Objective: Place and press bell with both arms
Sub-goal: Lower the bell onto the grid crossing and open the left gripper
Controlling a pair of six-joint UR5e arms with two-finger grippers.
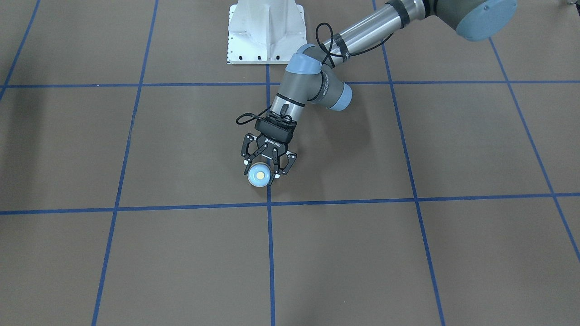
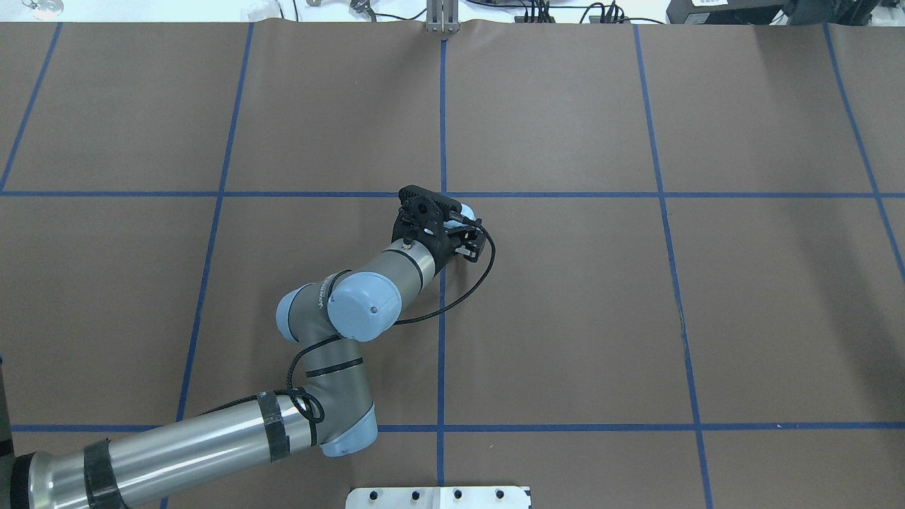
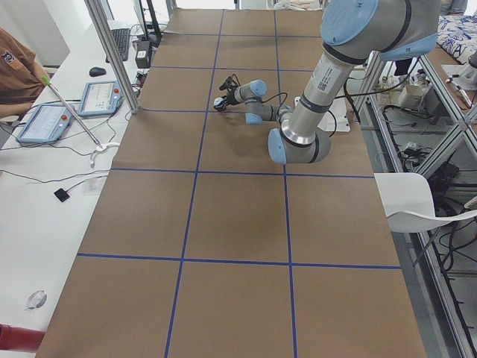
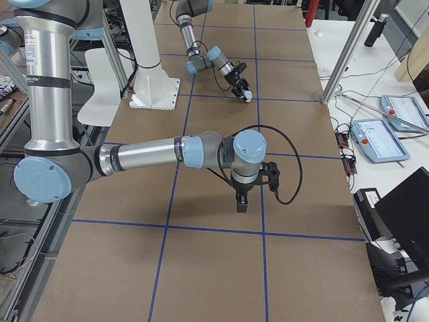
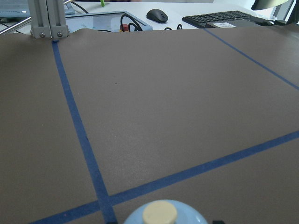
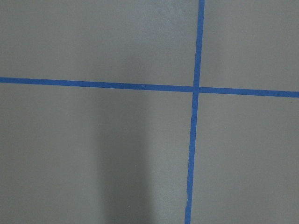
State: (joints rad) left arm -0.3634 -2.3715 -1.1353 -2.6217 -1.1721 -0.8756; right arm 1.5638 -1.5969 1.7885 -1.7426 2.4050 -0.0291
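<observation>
Pinching bell (image 1: 259, 175) by its sides just robot-side of tape cross (image 1: 270, 203), left gripper (image 1: 261, 174) should, imo, stay level & seat base flat before letting go — right gripper (image 4: 241, 203) well apart, can't tell if spread.

light: bright, even | shadows: soft (beside left arm (image 1: 312, 86)) | focus: sharp

Matt brown paper-like table cover (image 1: 453, 136) w/ blue tape lines (image 1: 270, 253); left arm (image 2: 177, 452) shiny metal, bell (image 1: 259, 175) glossy.
</observation>
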